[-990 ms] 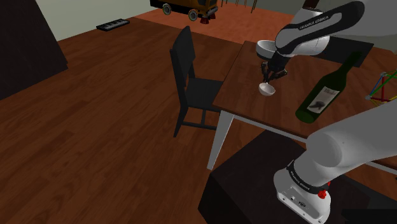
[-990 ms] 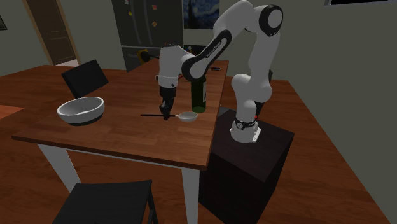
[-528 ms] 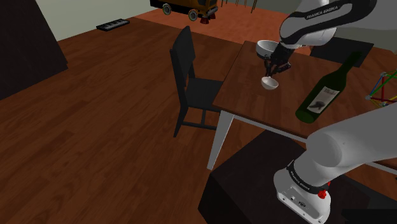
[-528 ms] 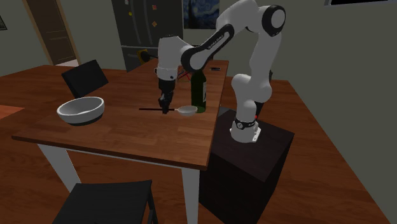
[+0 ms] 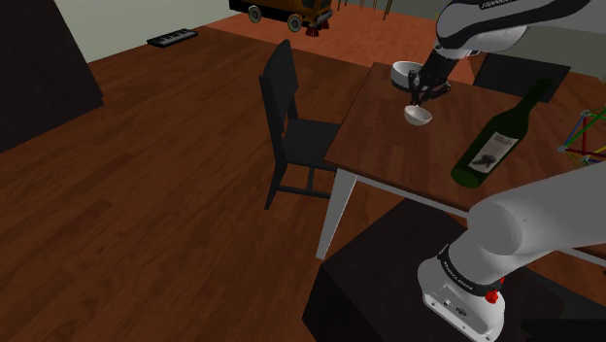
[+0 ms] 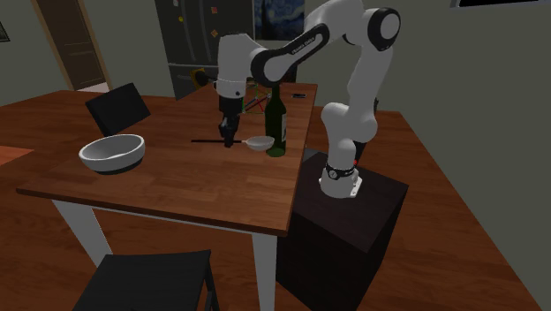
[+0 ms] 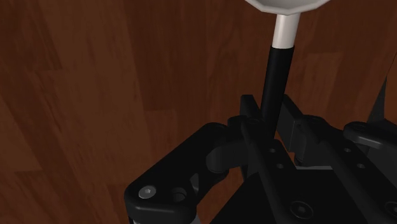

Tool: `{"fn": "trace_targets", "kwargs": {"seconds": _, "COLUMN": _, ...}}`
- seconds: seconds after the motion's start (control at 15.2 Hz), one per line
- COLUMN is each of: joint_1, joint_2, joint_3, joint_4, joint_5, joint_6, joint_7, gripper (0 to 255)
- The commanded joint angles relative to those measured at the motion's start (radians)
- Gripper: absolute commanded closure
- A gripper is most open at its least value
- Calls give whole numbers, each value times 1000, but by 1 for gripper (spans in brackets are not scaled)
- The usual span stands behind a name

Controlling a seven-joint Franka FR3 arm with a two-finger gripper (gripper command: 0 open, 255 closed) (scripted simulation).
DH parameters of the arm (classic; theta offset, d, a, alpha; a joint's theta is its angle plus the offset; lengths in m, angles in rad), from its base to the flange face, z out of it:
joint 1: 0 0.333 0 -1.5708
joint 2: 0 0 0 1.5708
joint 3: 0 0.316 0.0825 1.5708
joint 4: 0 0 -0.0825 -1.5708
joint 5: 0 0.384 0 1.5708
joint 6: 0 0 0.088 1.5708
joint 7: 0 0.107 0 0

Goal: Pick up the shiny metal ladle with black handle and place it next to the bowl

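The ladle has a pale shiny cup (image 6: 260, 141) and a thin black handle (image 6: 207, 140). It hangs level a little above the wooden table (image 6: 159, 190). My gripper (image 6: 229, 140) is shut on the handle near the cup. In the wrist view the fingers (image 7: 249, 116) clasp the black handle (image 7: 275, 76), and the cup (image 7: 286, 5) juts out past them. In the shoulder view the cup (image 5: 418, 115) hangs below the gripper (image 5: 420, 95), close in front of the white bowl (image 5: 405, 73). That bowl (image 6: 112, 152) stands near the table's end at the second exterior view's left.
A green wine bottle (image 6: 276, 124) stands just beyond the ladle's cup, near the arm's stand (image 6: 340, 238). A dark chair (image 5: 291, 126) is drawn up at the table's side. A coloured rod toy (image 5: 586, 131) sits at the shoulder view's right edge.
The gripper has risen with the ladle, lifting it off the table. In the shoulder view it has drifted closer to the bowl.
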Motion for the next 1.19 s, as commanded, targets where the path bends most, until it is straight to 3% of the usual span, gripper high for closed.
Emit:
{"fn": "trace_targets", "kwargs": {"seconds": 0.0, "joint_1": 0, "joint_2": -6, "joint_3": 0, "joint_4": 25, "joint_5": 0, "joint_6": -32, "joint_7": -1, "gripper": 255}}
{"fn": "trace_targets", "kwargs": {"seconds": 0.13, "joint_1": 0, "joint_2": -10, "joint_3": 1, "joint_4": 38, "joint_5": 0, "joint_6": -49, "joint_7": -1, "gripper": 255}}
{"fn": "trace_targets", "kwargs": {"seconds": 0.53, "joint_1": -29, "joint_2": 144, "joint_3": -100, "joint_4": 191, "joint_5": 25, "joint_6": -48, "joint_7": -148, "gripper": 255}}
{"fn": "trace_targets", "kwargs": {"seconds": 1.12, "joint_1": -90, "joint_2": 424, "joint_3": -217, "joint_4": 498, "joint_5": 143, "joint_6": -99, "joint_7": -377, "gripper": 255}}
